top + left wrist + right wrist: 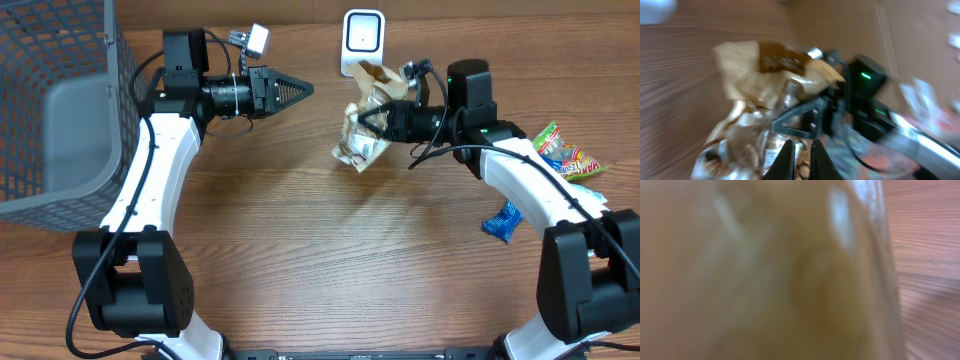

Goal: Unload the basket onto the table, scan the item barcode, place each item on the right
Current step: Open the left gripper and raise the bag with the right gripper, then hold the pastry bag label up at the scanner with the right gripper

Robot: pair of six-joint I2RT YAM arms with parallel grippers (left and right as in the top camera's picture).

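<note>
The right gripper (377, 120) squeezes the crinkly brown snack bag (360, 140) near the middle of the back edge of the table (300, 260), just in front of the white scanner (362, 35). The left gripper (305, 89) is closed tight, holds nothing, and points at the bag.

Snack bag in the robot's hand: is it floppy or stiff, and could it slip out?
Probably floppy: the snack bag looks crumpled and sags below the right gripper. Likely light, since a pinch on one part seems to carry it. Its shiny wrapper might be slippery.
</note>
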